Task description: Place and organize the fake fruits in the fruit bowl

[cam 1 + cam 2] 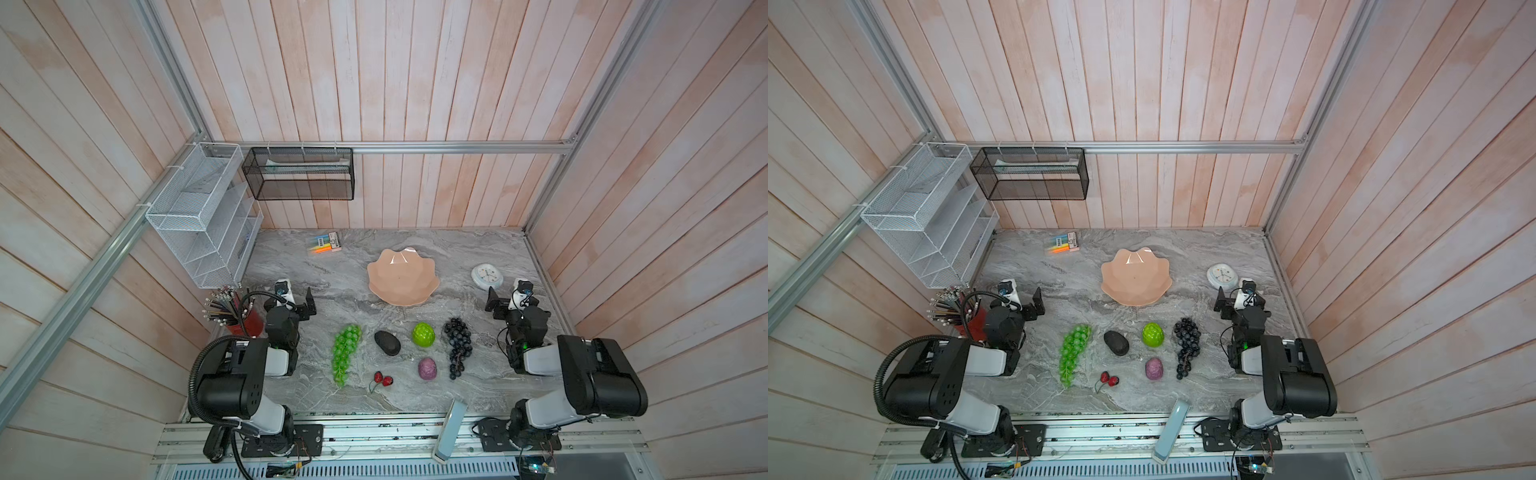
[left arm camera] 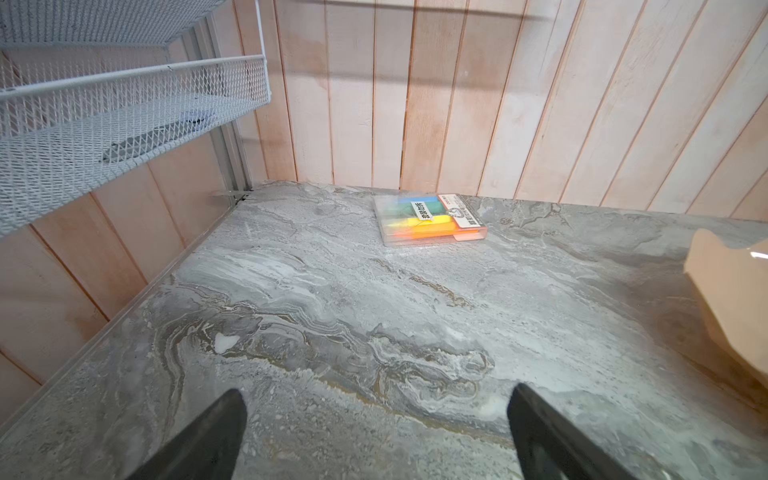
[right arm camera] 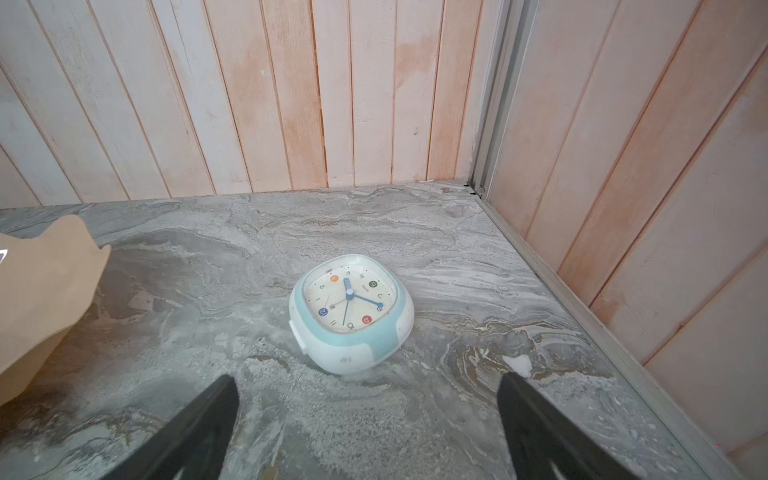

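Top views are both showing the fruit bowl [image 1: 403, 278] sitting empty between the left gripper [image 2: 376, 399] and right gripper [image 3: 368, 386], both spread and holding nothing. All six fake fruits [image 1: 387, 343] are lying on the near side of the table [image 1: 415, 316]; every placement is remaining.

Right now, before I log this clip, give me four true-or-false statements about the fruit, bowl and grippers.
1. The bowl holds no fruit. True.
2. The green grapes lie left of the black fruit in both top views. True.
3. The right gripper is shut on the clock. False: it is open; the clock lies free.
4. The cherries lie in the bowl. False: they lie on the table near the purple ball.
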`<action>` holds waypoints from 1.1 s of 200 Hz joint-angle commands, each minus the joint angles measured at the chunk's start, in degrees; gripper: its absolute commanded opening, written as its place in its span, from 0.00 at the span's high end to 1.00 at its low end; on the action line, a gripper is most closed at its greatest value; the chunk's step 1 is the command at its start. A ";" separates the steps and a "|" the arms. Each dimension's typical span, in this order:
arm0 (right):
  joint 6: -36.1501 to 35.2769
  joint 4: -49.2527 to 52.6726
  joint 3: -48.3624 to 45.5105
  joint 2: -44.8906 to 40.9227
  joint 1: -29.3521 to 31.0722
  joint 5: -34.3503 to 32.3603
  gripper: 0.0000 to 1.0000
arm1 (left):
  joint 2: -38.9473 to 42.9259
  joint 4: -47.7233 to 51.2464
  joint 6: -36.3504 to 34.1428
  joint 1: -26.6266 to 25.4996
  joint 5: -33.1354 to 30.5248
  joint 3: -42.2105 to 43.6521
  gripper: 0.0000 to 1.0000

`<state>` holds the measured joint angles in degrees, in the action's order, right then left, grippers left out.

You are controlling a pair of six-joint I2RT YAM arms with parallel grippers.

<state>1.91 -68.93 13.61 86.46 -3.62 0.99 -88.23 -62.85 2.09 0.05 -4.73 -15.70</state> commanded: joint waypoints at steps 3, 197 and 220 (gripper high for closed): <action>-0.02 0.46 0.64 0.47 0.20 0.24 0.02 | -0.12 -0.96 -0.35 0.30 0.47 -0.67 0.00; 6.95 35.45 16.33 -12.33 0.62 -4.75 0.18 | 8.13 34.01 6.14 -0.26 -12.10 -16.90 0.00; 12.54 46.32 20.25 -18.01 2.75 -1.53 0.19 | 10.18 54.86 14.47 -3.53 -19.57 -25.37 0.00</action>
<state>8.05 -40.49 30.39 73.30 -3.14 -2.83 -80.01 -32.64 7.84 -0.71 -15.38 -34.65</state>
